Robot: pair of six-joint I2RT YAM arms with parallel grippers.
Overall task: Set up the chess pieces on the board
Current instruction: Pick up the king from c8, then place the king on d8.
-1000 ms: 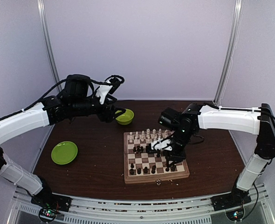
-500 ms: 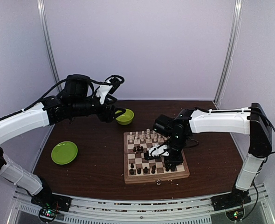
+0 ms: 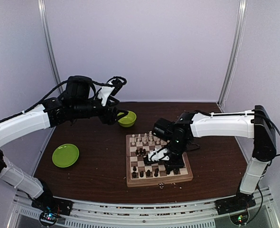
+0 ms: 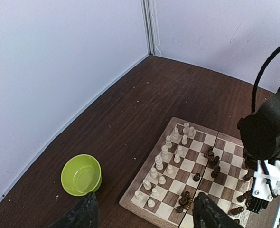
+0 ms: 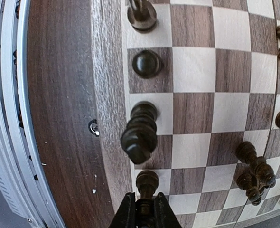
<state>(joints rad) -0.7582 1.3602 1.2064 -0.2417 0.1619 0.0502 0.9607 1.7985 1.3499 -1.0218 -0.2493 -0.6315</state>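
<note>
dark wood table [image 3: 97,156], chessboard [image 3: 152,182] lying toward its near right.
left gripper [image 4: 147,216] hangs wide and empty above the table; only the right wrist view shows the right gripper [image 5: 146,213] pinched on a dark piece [image 5: 146,180] in the board's edge row; cream pieces [image 4: 164,151] stand along the opposite side.

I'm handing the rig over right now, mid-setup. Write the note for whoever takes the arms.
Left gripper: open, empty, raised near the green bowl.
Right gripper: shut on a dark piece in the row beside the board's near rim.
Done: white pieces stand along the far rows; several dark ones stand in the near rows.
Left: a dark cluster sits bunched mid-board and probably needs sorting into the dark rows.
</note>
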